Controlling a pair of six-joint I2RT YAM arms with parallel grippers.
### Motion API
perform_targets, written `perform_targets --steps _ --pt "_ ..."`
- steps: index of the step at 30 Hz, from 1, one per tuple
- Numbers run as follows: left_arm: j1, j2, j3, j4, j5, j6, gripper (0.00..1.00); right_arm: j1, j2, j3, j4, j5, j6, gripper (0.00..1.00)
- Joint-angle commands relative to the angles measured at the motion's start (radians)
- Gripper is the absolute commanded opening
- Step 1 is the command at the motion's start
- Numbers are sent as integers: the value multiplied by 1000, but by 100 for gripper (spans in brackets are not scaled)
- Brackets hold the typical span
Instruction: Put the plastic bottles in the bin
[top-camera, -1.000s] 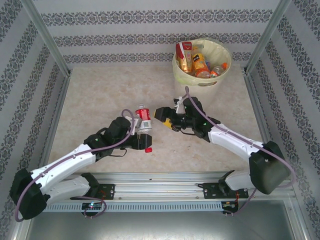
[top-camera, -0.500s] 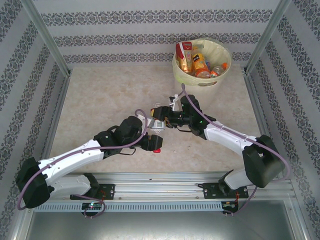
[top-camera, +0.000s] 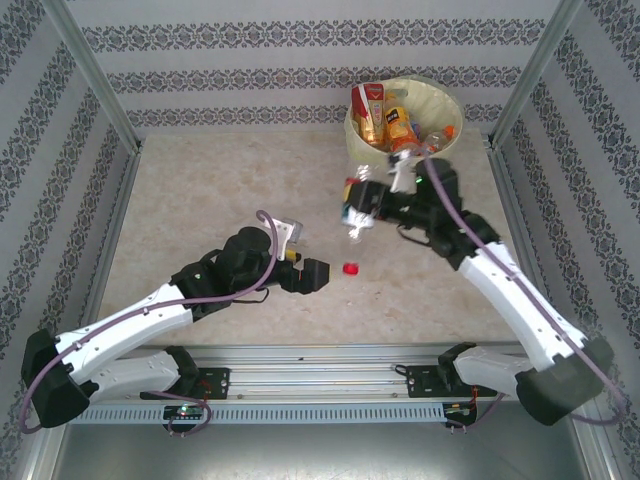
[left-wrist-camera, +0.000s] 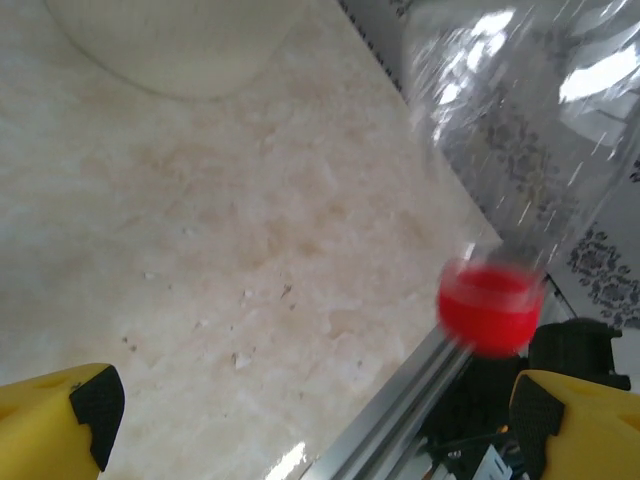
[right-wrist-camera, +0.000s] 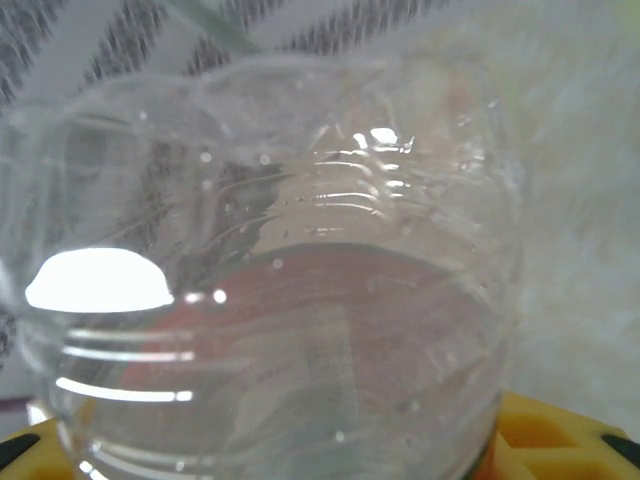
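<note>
Aloft, right gripper (top-camera: 362, 200) around bottle (right-wrist-camera: 270, 300)

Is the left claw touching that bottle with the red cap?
Apart. The top external view shows bare table between the open left gripper and the red cap of the bottle, which the right gripper holds.

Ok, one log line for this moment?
left pincer: open, empty | right pincer: shut on red-capped bottle, held above table | bin: holds other bottles, this one not yet in

Blurred bottle (left-wrist-camera: 520, 130) cut off at top edge, red cap (left-wrist-camera: 490, 308) smeared, bin (left-wrist-camera: 170, 40) cropped
</note>
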Motion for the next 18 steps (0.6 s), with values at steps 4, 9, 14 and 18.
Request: perform_targets --steps 4,9,14,18 --pt "-8 -17 45 74 -70 76 100 -153 14 307 -255 131 -229 49" --pt "-8 -21 46 66 -81 91 100 -218 134 560 -295 257 -329 49" --pt "-8 -48 37 44 -103 102 100 -235 272 763 -284 413 -415 49" --pt "-8 -73 34 30 -122 119 100 -240 385 901 -290 508 -479 48"
